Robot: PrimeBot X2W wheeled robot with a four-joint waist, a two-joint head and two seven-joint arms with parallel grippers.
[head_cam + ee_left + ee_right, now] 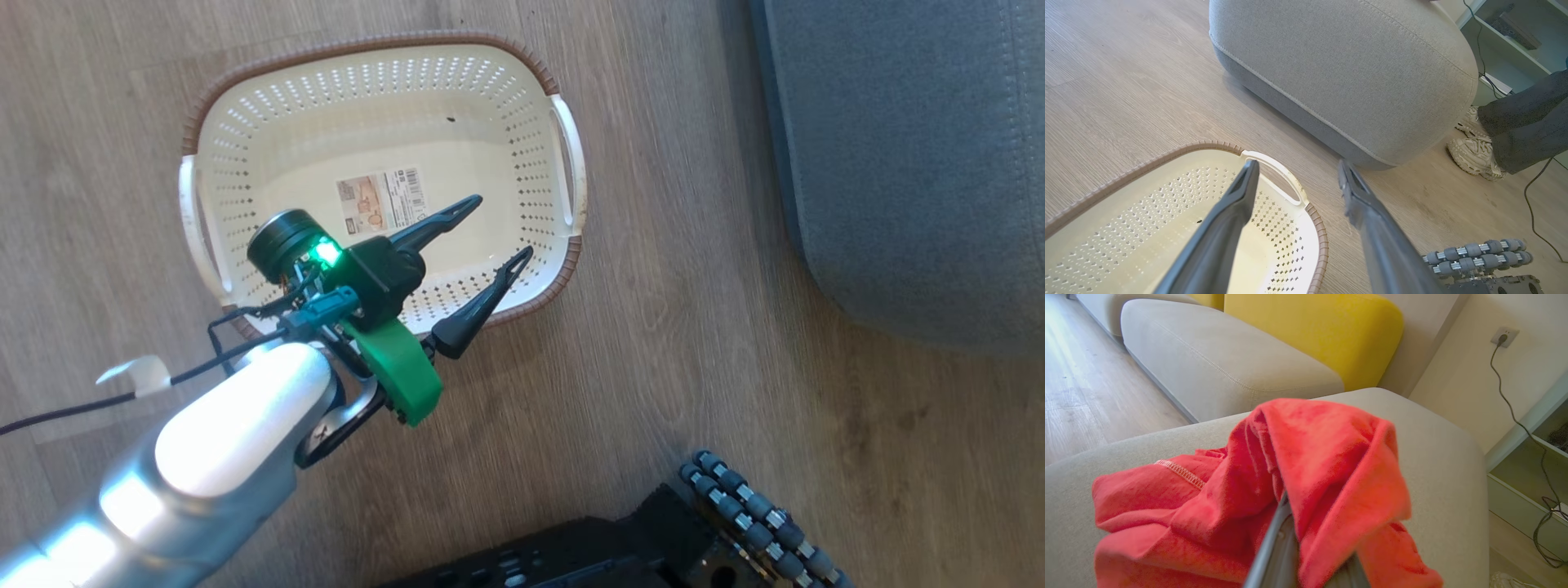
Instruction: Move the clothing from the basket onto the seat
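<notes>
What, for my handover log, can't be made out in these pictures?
Right wrist view: the clothing drapes over the right hand, hiding whether it is open.
Head view: the label in the basket is too small to read.
Left wrist view: the frame edge cuts off the person.

- The basket (563, 155) stands on the floor (678, 343), with a label (382, 200) lying flat on its bottom.
- The seat (914, 163) lies to the basket's right, apart from it, with a strip of floor between.
- The left claw (502, 225) hangs over the basket's near right part, its jaws apart.
- The clothing (1323, 457) lies on the seat, partly draped over the right claw (1306, 539).
- A second cushion (1216, 363) lies behind the seat.
- A person's shoes (1474, 151) stand on the floor just beside a corner of the seat.
</notes>
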